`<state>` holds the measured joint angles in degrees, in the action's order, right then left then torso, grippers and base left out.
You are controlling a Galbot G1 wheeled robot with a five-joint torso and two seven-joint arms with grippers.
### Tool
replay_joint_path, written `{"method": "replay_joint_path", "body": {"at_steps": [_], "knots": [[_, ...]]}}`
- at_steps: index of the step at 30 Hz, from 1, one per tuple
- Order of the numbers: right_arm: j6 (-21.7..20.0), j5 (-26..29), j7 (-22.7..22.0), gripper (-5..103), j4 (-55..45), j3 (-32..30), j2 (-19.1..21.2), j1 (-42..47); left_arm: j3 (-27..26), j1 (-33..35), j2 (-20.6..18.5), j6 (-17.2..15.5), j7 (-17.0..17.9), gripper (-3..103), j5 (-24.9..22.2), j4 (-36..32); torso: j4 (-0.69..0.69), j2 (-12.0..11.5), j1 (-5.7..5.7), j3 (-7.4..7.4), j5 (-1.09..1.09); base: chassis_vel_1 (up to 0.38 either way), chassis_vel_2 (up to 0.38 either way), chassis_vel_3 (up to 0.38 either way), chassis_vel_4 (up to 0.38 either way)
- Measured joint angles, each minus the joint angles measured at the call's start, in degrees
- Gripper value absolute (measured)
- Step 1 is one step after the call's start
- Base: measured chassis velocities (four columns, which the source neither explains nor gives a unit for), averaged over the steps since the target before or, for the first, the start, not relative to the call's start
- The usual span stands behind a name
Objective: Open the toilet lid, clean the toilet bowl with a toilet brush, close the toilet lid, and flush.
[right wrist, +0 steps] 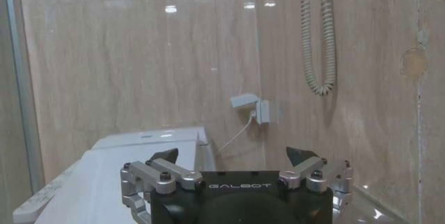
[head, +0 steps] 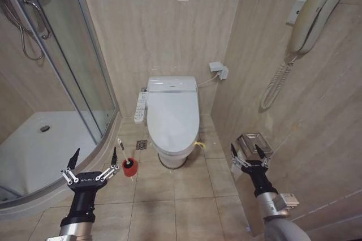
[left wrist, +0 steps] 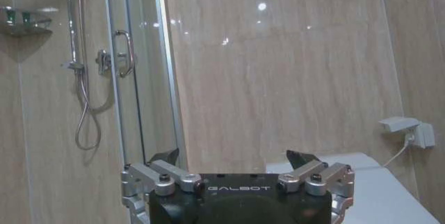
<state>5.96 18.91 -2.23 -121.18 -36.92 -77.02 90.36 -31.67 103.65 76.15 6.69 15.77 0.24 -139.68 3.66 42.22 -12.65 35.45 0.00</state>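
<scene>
- The toilet lid is down, lying flat over the toilet bowl, which stands against the back wall in the middle of the head view; only the white outside of the bowl peeks out under the lid's front edge.
- The toilet brush stands in its small red holder on the floor tiles just to the left of the bowl, its thin white handle leaning up and to the left.
- The left gripper hovers low in front of the shower, near the brush; its fingers are spread wide apart and nothing is between them. The left wrist view shows the same wide-open fingers held empty against the wall.
- The right gripper hangs on the other side, to the right of the toilet and near the chrome paper holder on the side wall; its fingers are wide open too, holding nothing.
- In the right wrist view the closed lid stretches away to the left of the right gripper.
- A control panel runs along the toilet's left side.
- A curved glass shower enclosure fills the left, and a wall phone with a coiled cord hangs upper right.
</scene>
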Motion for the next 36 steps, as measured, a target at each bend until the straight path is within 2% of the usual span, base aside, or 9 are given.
{"method": "replay_joint_path", "body": {"at_steps": [23, 36], "knots": [[1.7, 0.8, 0.6, 100, 0.5, -0.6, -0.2, 0.9, 0.0, 0.0, 0.0, 0.0, 0.0, 100, 0.0, 0.0, 0.0, 0.0, 0.0, 0.0, 0.0, 0.0, 0.0, 0.0, 0.0], [0.6, 1.5, 0.4, 100, -2.1, -0.1, 0.5, 0.9, 0.0, 0.0, 0.0, 0.0, 0.0, 100, 0.0, 0.0, 0.0, 0.0, 0.0, 0.0, 0.0, 0.0, 0.0, 0.0, 0.0]]}}
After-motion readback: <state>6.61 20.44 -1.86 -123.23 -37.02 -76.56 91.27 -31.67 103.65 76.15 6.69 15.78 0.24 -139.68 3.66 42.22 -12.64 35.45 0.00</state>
